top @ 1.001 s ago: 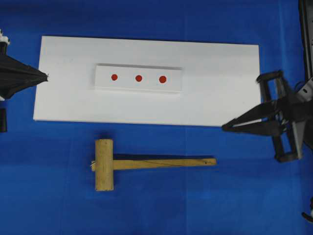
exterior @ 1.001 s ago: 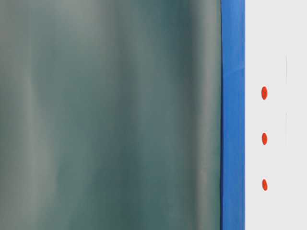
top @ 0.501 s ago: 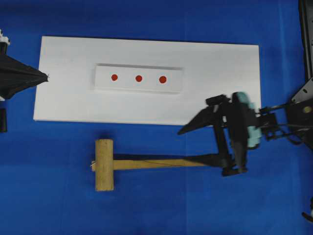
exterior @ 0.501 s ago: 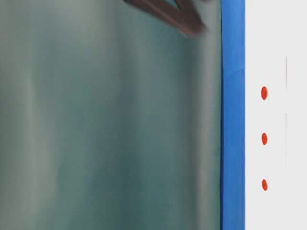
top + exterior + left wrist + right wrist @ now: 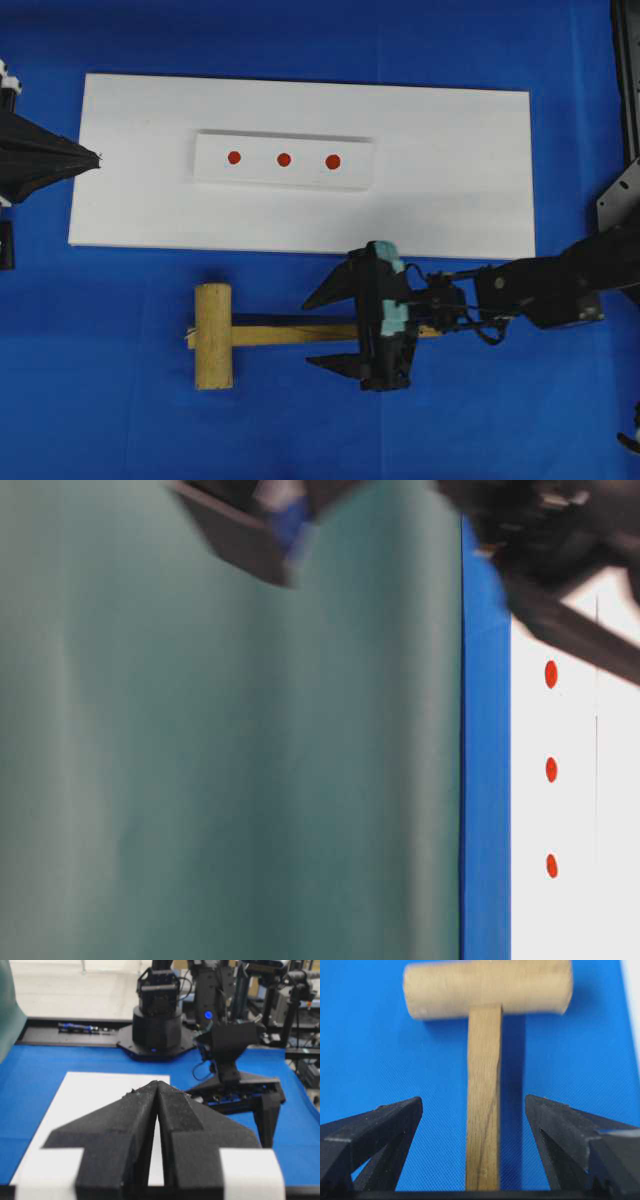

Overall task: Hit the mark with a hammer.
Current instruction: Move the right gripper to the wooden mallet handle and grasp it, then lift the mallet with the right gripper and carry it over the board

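The right gripper (image 5: 335, 328) reaches in low from the right edge of the overhead view, its arm stretched nearly level over the blue cloth (image 5: 120, 420), and its black wedge-shaped fingers (image 5: 380, 1125) stand wide apart on either side of the hammer (image 5: 290, 334) handle without touching it. The hammer lies flat just below the white board (image 5: 450, 170): a thick, pale wooden cylinder for a head and a slim flat handle with visible grain. On that board sits a white rectangular block (image 5: 210, 160) bearing three red dots; the mark (image 5: 333, 161) is the rightmost (well apart from the hammer). The left gripper (image 5: 97, 157) rests at the board's left edge, fingers pressed together on nothing.
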Tool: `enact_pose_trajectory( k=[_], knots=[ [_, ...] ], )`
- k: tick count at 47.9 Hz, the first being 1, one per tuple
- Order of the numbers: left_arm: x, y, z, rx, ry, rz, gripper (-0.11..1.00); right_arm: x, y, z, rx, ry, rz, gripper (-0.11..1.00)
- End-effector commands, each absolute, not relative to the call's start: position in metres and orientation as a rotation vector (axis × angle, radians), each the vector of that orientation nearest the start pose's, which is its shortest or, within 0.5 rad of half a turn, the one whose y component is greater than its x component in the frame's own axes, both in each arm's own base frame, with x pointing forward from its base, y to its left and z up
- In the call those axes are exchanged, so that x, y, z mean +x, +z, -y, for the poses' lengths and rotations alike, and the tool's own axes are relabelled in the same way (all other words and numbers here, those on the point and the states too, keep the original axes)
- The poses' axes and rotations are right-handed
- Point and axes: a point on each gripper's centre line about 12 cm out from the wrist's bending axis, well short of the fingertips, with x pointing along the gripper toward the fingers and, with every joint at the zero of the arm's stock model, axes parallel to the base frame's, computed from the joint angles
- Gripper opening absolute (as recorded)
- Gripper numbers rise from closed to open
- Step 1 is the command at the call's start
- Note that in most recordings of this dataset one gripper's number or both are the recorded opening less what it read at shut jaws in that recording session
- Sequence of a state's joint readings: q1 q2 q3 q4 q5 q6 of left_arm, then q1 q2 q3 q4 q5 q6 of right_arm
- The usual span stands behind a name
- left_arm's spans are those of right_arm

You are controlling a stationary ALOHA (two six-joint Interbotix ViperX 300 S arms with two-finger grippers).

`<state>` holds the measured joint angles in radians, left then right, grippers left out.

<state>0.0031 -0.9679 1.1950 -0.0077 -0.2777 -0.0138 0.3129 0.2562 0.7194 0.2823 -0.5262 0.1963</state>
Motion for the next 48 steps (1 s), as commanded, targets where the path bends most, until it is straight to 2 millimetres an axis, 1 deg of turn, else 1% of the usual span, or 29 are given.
enact_pose_trajectory(
  k=[1, 6, 10, 15, 19, 21, 23, 29, 32, 34, 41, 48],
  knots=[
    [0.199, 0.286, -0.001, -0.023, 0.003, 0.052, 0.00, 0.401, 0.102, -0.114, 0.342, 0.061, -0.462, 0.89],
    [0.199, 0.285, -0.001, -0.023, 0.003, 0.049, 0.00, 0.402, 0.087, -0.115, 0.346, 0.045, -0.494, 0.89],
    [0.199, 0.285, -0.001, -0.024, 0.004, 0.049, 0.00, 0.403, 0.080, -0.114, 0.350, 0.031, -0.507, 0.89],
    [0.199, 0.285, -0.001, -0.024, 0.004, 0.049, 0.00, 0.403, 0.080, -0.115, 0.347, 0.034, -0.505, 0.88],
    [0.199, 0.284, -0.001, -0.023, 0.003, 0.048, 0.00, 0.404, 0.080, -0.115, 0.344, 0.034, -0.506, 0.84],
    [0.199, 0.285, -0.001, -0.023, 0.003, 0.049, 0.00, 0.404, 0.079, -0.115, 0.342, 0.034, -0.507, 0.79],
    [0.199, 0.284, -0.001, -0.024, 0.004, 0.048, 0.00, 0.403, 0.079, -0.116, 0.333, 0.037, -0.509, 0.70],
    [0.198, 0.286, -0.001, -0.024, 0.003, 0.055, 0.00, 0.404, 0.079, -0.116, 0.323, 0.041, -0.516, 0.32],
    [0.198, 0.286, -0.001, -0.023, 0.003, 0.054, 0.00, 0.404, 0.079, -0.117, 0.320, 0.044, -0.520, 0.17],
    [0.198, 0.286, -0.001, -0.024, 0.003, 0.054, 0.00, 0.404, 0.080, -0.118, 0.321, 0.047, -0.517, 0.10],
    [0.198, 0.286, -0.001, -0.024, 0.003, 0.051, 0.00, 0.407, 0.090, -0.120, 0.329, 0.056, -0.501, 0.09],
    [0.198, 0.286, -0.001, -0.023, 0.003, 0.049, 0.00, 0.408, 0.117, -0.121, 0.340, 0.072, -0.449, 0.09]
  ],
)
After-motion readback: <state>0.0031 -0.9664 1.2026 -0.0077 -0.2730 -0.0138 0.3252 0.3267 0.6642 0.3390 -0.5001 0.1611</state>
